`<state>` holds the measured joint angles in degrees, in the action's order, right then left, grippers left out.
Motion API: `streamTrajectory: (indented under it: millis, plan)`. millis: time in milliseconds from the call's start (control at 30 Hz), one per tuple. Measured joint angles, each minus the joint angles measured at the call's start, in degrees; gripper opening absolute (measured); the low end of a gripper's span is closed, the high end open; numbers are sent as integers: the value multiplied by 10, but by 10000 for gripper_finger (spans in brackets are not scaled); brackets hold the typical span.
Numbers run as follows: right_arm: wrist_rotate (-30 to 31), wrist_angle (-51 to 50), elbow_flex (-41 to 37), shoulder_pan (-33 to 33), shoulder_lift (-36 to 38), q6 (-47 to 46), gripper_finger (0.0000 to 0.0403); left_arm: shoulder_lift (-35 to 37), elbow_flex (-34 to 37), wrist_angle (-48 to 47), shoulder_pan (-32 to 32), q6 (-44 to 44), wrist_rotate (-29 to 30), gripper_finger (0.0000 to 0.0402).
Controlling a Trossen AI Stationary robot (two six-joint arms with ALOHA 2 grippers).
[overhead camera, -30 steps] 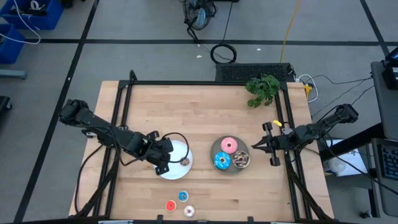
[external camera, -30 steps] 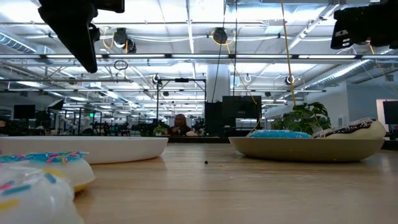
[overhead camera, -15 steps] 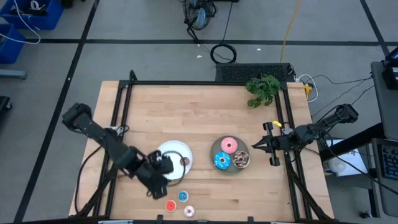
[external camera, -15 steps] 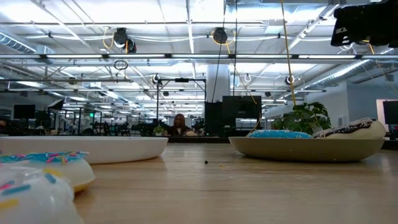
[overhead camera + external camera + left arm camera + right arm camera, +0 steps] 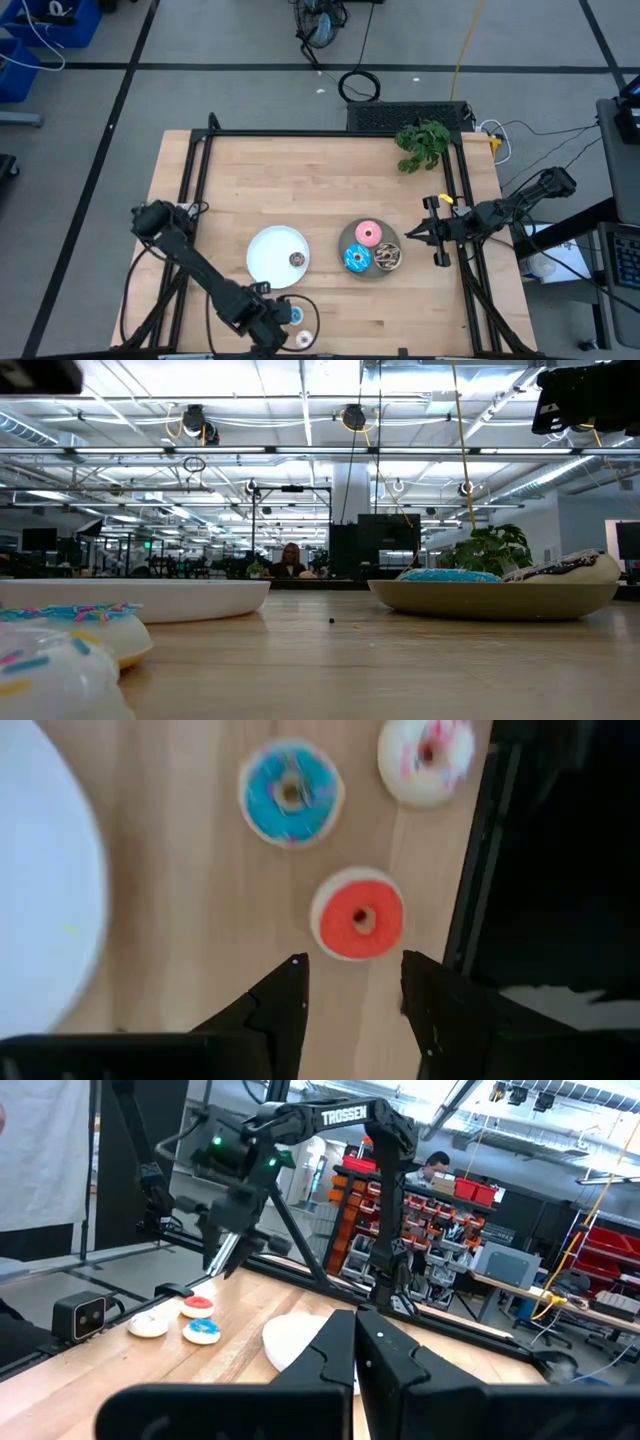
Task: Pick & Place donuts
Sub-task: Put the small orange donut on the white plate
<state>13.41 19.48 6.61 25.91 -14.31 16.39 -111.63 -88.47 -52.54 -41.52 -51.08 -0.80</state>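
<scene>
- Left gripper (image 5: 272,330): hanging over the table's near edge, at about 7 o'clock from the white plate; fingers (image 5: 283,1005) standing apart and holding nothing, as the left wrist view shows.
- Red-orange donut (image 5: 358,915): lying flat on the wooden table (image 5: 300,180), just ahead of the left fingertips and close to the table's black frame rail (image 5: 478,850).
- Blue donut (image 5: 291,792): lying flat on the wood beyond the red-orange one, apart from it; in the high view it is sitting at 5 o'clock from the white plate.
- Whitish donut (image 5: 427,758): lying beside the blue one, near the frame rail, showing coloured sprinkles.
- White plate (image 5: 270,255): sitting left of table centre, carrying one tiny brown donut (image 5: 297,260) near its 3 o'clock rim.
- Grey plate (image 5: 347,238): sitting at 3 o'clock from the white plate, close but not touching, carrying three larger donuts.
- Pink donut (image 5: 368,235): lying at 12 o'clock on the grey plate.
- Blue-sprinkled donut (image 5: 357,259): lying at 7 o'clock on the grey plate.
- Dark brown-sprinkled donut (image 5: 387,256): lying at 4 o'clock on the grey plate.
- Right gripper (image 5: 408,238): waiting at 3 o'clock from the grey plate, fingers pressed together and empty.
- Green plant (image 5: 422,144): sitting near the table's far right corner.
</scene>
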Motion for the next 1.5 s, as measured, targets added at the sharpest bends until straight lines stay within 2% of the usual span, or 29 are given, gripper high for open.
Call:
streamTrajectory:
  millis: [167,567,1067,1500]
  plan:
    - [0,0,0,0,0,-1,0,-14,0,15,-2,-5,-5,161]
    - [0,0,0,0,0,5,0,-24,2,55,-11,50,64,161]
    - [0,4,1,0,0,8,0,-71,3,57,-15,62,25,161]
    - [0,4,1,0,0,8,0,-71,3,46,-15,72,39,161]
